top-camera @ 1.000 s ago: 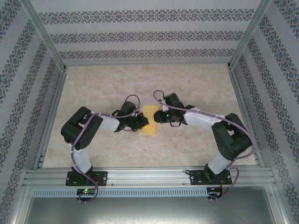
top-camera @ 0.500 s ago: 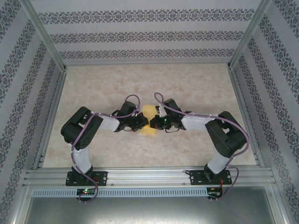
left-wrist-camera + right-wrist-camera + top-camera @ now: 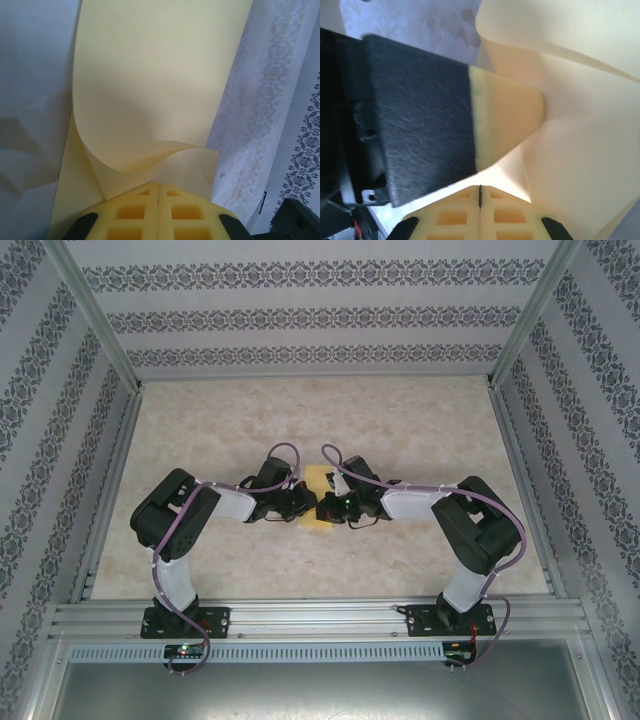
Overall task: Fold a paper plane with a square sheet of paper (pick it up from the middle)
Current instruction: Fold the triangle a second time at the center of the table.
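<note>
The square sheet of paper (image 3: 318,479) is pale yellow and lies mid-table, mostly hidden under both grippers. My left gripper (image 3: 304,506) is shut, and in the left wrist view the sheet of paper (image 3: 160,75) curls up and over from the tips of the left gripper (image 3: 158,184). My right gripper (image 3: 323,508) faces it from the right, almost tip to tip. In the right wrist view the right gripper (image 3: 480,187) is shut, with its tips against the paper (image 3: 580,150). The left gripper's black finger (image 3: 420,110) stands just beyond.
The table (image 3: 420,430) is beige and marble-patterned, with patterned walls on three sides. An aluminium rail (image 3: 320,618) carrying both arm bases runs along the near edge. Both elbows stick outward, left (image 3: 170,510) and right (image 3: 485,525).
My right gripper has shut and moved left onto the paper, up against the left gripper. It now covers more of the sheet. The left arm has stayed in place.
</note>
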You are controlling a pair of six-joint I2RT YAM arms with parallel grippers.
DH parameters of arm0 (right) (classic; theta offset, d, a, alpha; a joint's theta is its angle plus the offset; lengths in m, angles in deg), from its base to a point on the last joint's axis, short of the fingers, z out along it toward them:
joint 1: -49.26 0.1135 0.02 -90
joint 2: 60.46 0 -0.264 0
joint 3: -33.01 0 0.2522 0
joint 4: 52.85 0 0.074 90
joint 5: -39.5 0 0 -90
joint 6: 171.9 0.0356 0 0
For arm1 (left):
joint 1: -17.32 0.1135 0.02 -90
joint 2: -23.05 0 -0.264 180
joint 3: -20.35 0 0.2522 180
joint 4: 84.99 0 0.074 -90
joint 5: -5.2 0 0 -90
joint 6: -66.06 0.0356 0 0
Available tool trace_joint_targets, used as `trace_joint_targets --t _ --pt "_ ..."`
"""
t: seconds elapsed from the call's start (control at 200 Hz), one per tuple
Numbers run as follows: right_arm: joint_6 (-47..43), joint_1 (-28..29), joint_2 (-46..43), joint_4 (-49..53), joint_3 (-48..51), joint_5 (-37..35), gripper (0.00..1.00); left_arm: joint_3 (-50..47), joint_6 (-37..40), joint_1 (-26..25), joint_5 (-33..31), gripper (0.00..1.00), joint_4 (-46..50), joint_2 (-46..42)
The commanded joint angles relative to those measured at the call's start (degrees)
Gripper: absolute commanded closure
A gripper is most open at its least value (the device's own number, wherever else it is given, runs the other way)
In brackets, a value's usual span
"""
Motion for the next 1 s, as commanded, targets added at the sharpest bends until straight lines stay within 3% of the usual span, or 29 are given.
trace_joint_targets --t 0.0,0.759,0.994 --pt "-0.6 -0.4 1.4 1.6 -2.5 -1.0 1.00 -0.8 1.7 0.3 -1.0 1.00 4.0 1.1" --pt "-1.4 -2.5 1.8 3.6 2.8 -4.5 1.00 -0.5 1.7 0.3 -0.7 1.00 4.2 1.6" --pt "-2.6 -2.7 0.4 4.5 3.7 -1.5 1.00 -0.5 1.7 0.3 -0.8 1.00 4.3 1.7"
